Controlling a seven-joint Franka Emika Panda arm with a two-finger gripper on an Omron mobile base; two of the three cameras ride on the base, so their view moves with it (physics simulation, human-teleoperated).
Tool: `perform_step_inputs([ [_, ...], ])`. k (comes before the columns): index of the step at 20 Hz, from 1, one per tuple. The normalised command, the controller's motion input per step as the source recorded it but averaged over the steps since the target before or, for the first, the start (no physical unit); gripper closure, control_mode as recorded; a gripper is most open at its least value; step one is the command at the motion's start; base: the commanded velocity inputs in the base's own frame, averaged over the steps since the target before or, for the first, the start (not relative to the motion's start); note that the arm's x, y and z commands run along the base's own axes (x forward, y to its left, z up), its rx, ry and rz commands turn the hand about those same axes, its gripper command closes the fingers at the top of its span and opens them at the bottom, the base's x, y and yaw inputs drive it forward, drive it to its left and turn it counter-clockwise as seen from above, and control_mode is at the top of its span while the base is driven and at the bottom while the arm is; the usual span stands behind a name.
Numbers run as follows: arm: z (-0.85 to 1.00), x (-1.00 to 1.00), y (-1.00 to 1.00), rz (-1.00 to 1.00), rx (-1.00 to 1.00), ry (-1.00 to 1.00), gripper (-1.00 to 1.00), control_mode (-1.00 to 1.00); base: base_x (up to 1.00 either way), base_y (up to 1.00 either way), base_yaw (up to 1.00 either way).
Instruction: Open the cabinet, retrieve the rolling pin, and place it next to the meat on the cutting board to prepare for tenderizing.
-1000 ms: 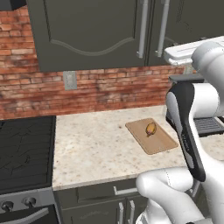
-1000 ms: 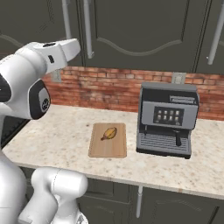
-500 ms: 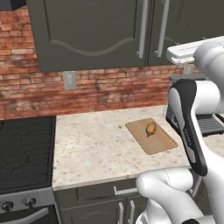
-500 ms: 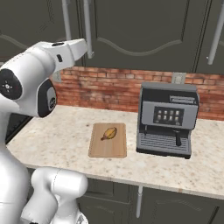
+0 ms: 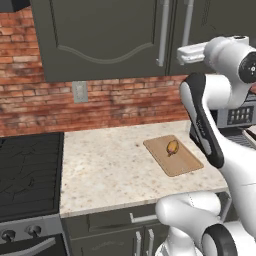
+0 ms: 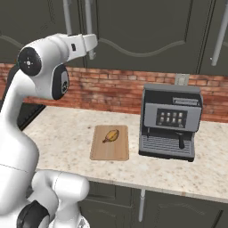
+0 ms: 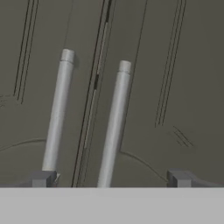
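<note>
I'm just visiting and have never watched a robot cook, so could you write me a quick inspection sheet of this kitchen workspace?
Surface: speckled beige countertop.
Job's things: cutting board flat on the countertop, the meat on it; cabinet doors shut; rolling pin nothing seen.
Clutter: coffee machine beside the board.
Grippers: gripper open, raised before the two silver handles, touching neither.
Cables: nothing seen.
Surroundings: brick wall, wall outlet, stove, base cabinets below.
</note>
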Motion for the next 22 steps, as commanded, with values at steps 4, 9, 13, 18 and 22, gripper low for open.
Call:
perform_step_inputs([
  [4,0.0,0.29,0.06,-0.02,0.02,0.08,-1.0,-1.0,0.0,0.0,0.0],
  [9,0.0,0.41,0.09,-0.02,0.08,0.15,-1.0,-1.0,0.0,0.0,0.0],
  [13,0.0,0.46,0.01,0.0,0.12,0.16,-1.0,-1.0,0.0,0.0,0.0],
  [18,0.0,0.37,0.0,0.0,0.08,0.1,-1.0,-1.0,0.0,0.0,0.0],
  [22,0.0,0.35,-0.02,0.0,0.02,0.03,-1.0,-1.0,0.0,0.0,0.0],
])
